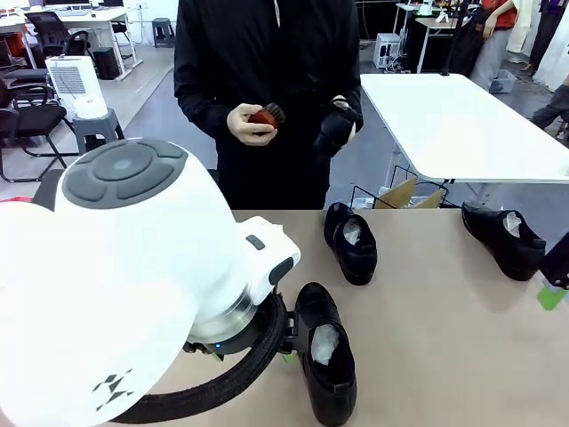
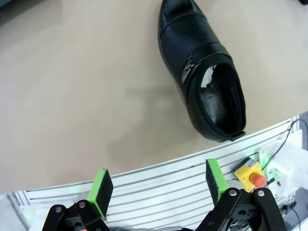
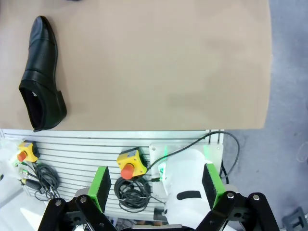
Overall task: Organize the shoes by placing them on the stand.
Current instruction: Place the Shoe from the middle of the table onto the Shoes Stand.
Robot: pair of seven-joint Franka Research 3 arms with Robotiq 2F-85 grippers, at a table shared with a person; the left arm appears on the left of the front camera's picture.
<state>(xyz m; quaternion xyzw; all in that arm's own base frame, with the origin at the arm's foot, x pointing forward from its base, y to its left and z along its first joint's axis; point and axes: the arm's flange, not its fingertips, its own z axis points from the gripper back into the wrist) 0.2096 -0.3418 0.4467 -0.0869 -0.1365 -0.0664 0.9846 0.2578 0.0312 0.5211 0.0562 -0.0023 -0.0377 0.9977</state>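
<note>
Three glossy black shoes lie on the tan table: one at the middle (image 1: 351, 242), one at the right (image 1: 503, 237), and one near the front edge (image 1: 325, 363), stuffed with white paper. In the left wrist view a buckled shoe (image 2: 202, 82) lies with its heel by the table edge, up and to the right of my open, empty left gripper (image 2: 158, 185). My right gripper (image 3: 155, 185) is open and empty over the robot's base, with a shoe (image 3: 41, 77) far off at the upper left. One green pad (image 1: 551, 295) shows at the right edge. The stand is out of view.
A person stands at the far side holding a small reddish-brown brush (image 1: 267, 116) in one hand, with something black (image 1: 338, 126) on the other. My bulky left arm (image 1: 133, 285) blocks the table's left half. Yellow stop buttons (image 3: 129, 166) and cables sit on the rail below the front edge.
</note>
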